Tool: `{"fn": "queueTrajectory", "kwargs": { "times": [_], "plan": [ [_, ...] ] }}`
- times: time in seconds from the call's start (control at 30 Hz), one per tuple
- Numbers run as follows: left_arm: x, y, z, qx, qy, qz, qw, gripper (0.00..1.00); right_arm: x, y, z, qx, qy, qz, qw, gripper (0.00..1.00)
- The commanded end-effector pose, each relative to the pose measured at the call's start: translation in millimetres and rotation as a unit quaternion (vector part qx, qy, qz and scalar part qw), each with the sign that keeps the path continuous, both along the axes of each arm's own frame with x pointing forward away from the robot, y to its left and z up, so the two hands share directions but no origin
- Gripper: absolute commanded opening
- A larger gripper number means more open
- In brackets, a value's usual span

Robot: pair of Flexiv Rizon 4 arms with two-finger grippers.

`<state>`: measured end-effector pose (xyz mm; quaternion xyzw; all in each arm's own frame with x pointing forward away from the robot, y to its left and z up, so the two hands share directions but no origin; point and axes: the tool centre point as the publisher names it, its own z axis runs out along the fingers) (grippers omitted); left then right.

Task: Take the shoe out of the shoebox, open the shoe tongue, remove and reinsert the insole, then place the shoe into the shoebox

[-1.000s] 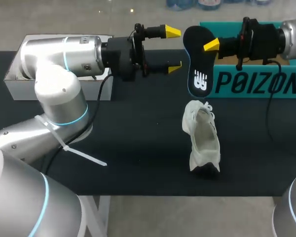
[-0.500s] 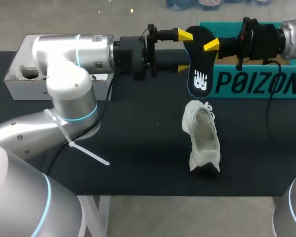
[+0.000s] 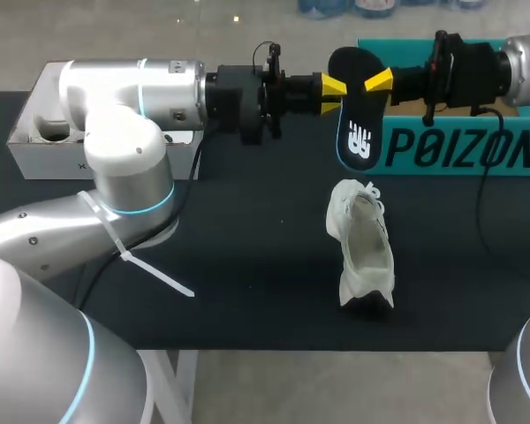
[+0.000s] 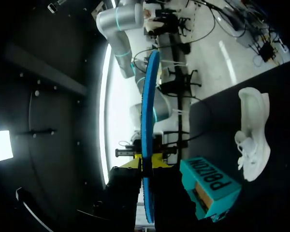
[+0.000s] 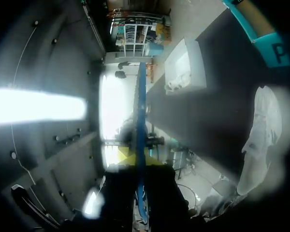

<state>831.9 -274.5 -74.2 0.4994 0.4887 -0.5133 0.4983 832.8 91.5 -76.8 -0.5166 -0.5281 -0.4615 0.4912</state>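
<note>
A black insole [image 3: 358, 132] with a blue rim hangs upright in the air over the back of the table. My right gripper [image 3: 373, 81] is shut on its upper part from the right. My left gripper [image 3: 334, 86] is shut on the same upper edge from the left. In the left wrist view the insole [image 4: 149, 106] runs edge-on between the yellow tips of the left gripper [image 4: 146, 162]. The right wrist view shows the insole [image 5: 140, 111] edge-on in the right gripper [image 5: 135, 157]. The white shoe [image 3: 364, 252] lies on the dark table below the insole. The teal shoebox [image 3: 459, 146] stands behind at the right.
A white open box [image 3: 35, 146] sits at the back left of the table, beside my left arm. The shoe [image 4: 253, 130] lies apart from the teal shoebox [image 4: 210, 188]. The table's front edge runs just below the shoe's heel.
My left arm moved right toward the insole, and its wide-open fingers closed onto the insole's upper edge. The right gripper, the insole and the shoe stayed in place.
</note>
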Motion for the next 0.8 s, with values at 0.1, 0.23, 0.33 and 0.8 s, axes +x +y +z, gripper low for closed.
{"fn": "queueTrajectory", "kwargs": {
  "times": [0.1, 0.23, 0.33, 0.8],
  "plan": [
    [0.7, -8.2, -0.7, 0.004, 0.003, 0.002, 1.000, 0.00, -0.1, 0.3, -0.1, -0.001, 0.000, 0.000, 1.000, 0.00],
    [0.1, -10.4, -0.3, 0.008, 0.004, 0.001, 1.000, 0.13, -0.1, 0.3, -0.1, -0.001, 0.000, 0.000, 1.000, 0.00],
    [0.4, -10.5, 0.1, 0.010, 0.008, 0.002, 1.000, 0.45, -0.1, 0.3, -0.1, -0.001, 0.000, 0.000, 1.000, 0.00],
    [1.6, -12.1, -3.3, 0.023, 0.016, 0.011, 1.000, 0.31, -0.1, 0.3, -0.1, -0.001, 0.000, 0.000, 1.000, 0.00]
  ]
}}
